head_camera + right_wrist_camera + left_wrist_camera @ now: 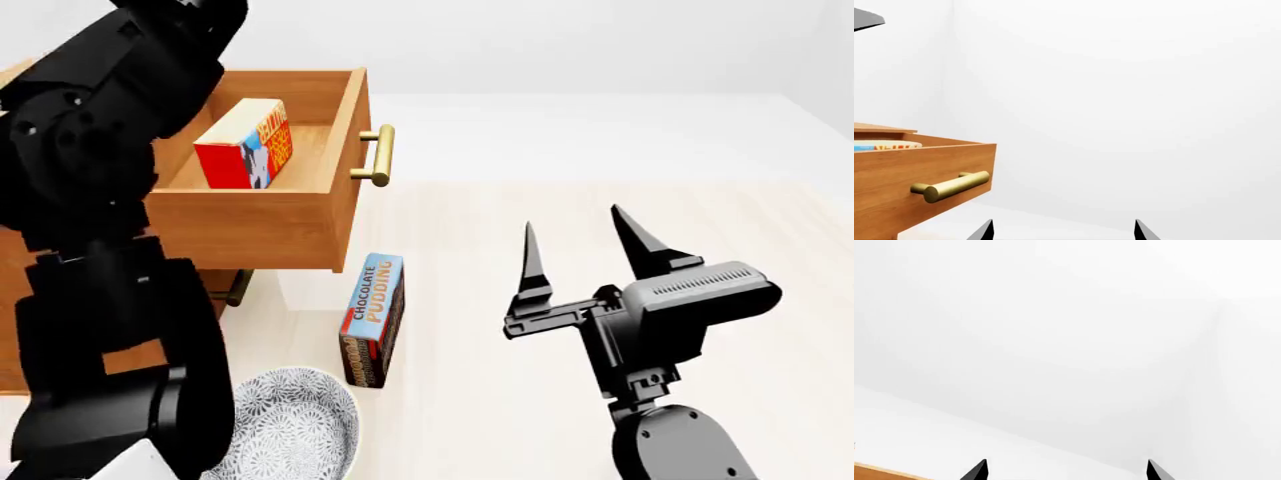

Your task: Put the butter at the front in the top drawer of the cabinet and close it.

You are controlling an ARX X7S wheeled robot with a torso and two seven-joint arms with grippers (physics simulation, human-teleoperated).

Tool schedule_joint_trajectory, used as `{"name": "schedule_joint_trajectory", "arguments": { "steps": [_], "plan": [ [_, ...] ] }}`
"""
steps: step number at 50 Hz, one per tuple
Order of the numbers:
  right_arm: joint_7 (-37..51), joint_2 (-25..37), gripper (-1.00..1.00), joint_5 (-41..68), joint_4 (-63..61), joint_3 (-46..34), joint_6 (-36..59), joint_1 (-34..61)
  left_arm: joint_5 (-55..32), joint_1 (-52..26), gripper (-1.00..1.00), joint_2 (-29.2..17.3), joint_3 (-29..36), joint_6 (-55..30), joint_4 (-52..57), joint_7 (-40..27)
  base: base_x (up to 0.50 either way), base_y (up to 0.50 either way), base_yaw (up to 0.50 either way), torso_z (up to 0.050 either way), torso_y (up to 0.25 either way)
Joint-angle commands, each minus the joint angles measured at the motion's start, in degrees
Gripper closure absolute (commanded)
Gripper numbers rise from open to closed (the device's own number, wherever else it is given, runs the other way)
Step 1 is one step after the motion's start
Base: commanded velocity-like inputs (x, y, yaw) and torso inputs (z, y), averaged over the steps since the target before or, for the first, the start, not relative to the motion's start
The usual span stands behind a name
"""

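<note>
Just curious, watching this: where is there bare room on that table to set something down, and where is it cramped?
Open tabletop stretches right of the chocolate pudding box, around the open right end effector. It is crowded at left: the open top drawer holding the butter overhangs the pudding box, beside the patterned bowl and the left arm.

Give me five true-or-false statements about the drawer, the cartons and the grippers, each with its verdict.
1. The top drawer is pulled open. True.
2. The butter lies inside the drawer. True.
3. The pudding box is in the drawer too. False: it stands on the table below the drawer front.
4. The right gripper holds a carton. False: its jaws are apart and empty.
5. The bowl sits on top of the cabinet. False: it is on the table, near the pudding box.
</note>
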Motion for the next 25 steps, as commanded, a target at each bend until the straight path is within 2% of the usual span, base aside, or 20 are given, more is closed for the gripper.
{"name": "schedule_joint_trajectory", "arguments": {
  "steps": [1, 14, 25],
  "plan": [
    [0.07, -0.14, -1.00, -0.12, 0.35, -0.46, -0.08, 0.28, -8.07, 10.00, -1.00, 0.02, -0.77, -9.76, 20.34, -3.29, 0.00, 0.00, 0.00, 0.000, 0.000],
    [0.21, 0.02, -1.00, 0.01, 0.03, -0.70, 0.04, 0.30, -12.52, 18.78, -1.00, -1.44, 0.27, -12.71, 32.88, -5.72, 0.00, 0.00, 0.00, 0.000, 0.000],
    [0.57, 0.27, -1.00, 0.05, -0.92, -0.84, 0.48, 0.30, -20.20, 25.57, -1.00, -0.88, -2.17, -17.99, 46.54, -10.00, 0.00, 0.00, 0.00, 0.000, 0.000]
  ]
}}
